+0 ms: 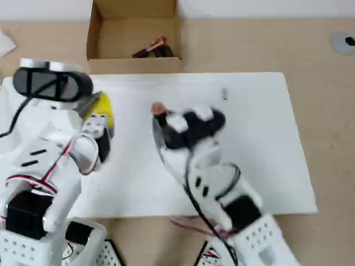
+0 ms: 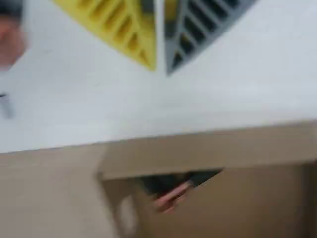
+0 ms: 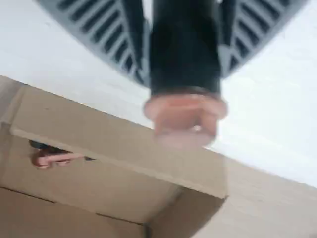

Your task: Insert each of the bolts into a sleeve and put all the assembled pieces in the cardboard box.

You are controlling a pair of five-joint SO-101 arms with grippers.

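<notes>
My right gripper (image 3: pixel 183 74) is shut on an assembled piece, a black sleeve (image 3: pixel 184 49) with a copper bolt head (image 3: pixel 185 116) sticking out of its end. In the high view that gripper (image 1: pixel 166 119) hangs over the white mat (image 1: pixel 260 166), with the bolt head (image 1: pixel 158 108) pointing toward the cardboard box (image 1: pixel 97 36). Assembled pieces (image 1: pixel 155 49) lie inside the box (image 3: pixel 124 148), where a copper bolt (image 3: pixel 49 157) is visible. My left gripper (image 2: pixel 159 67), with one yellow and one grey finger, is shut on nothing above the mat, left of the other arm (image 1: pixel 100 119).
A small grey piece (image 1: pixel 224 94) lies on the mat toward its far edge. The box stands just beyond the mat's far edge on the wooden table (image 1: pixel 327 111). A round grey disc (image 1: pixel 344 42) sits at the table's far right.
</notes>
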